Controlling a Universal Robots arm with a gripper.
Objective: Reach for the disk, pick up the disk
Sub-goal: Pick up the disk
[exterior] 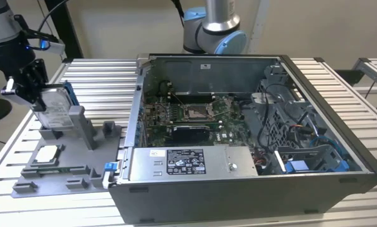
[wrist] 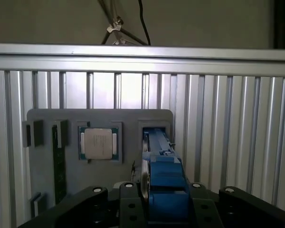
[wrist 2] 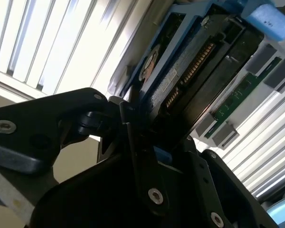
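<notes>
Exterior view: at this view's left, a black two-fingered gripper (exterior: 37,97) on a grey robot arm is closed around the upper part of the disk (exterior: 57,113), a silver-grey rectangular hard drive with a white label and a bright blue plastic frame. The disk is stood upright on its edge. Its lower end is set in a grey plastic upright holder (exterior: 78,124) on a flat grey fixture plate (exterior: 62,177). The plate is laid on a slatted aluminium table (exterior: 100,75), beside an open dark grey computer case (exterior: 239,194).

In the first wrist view, the disk's blue edge (wrist: 164,185) is seen directly between the gripper's black fingers (wrist: 128,206), which are pressed to both sides. A small white-faced square chip (wrist: 99,144) is seated in the plate just beside it.

The reach is judged finished and the pick-up is in hand. The grasp is made, but whether the lower end is clear of the holder cannot be told. A straight pull in line with the holder's walls is called for, with the grip kept firm, since a tilt could jam the blue frame.
</notes>
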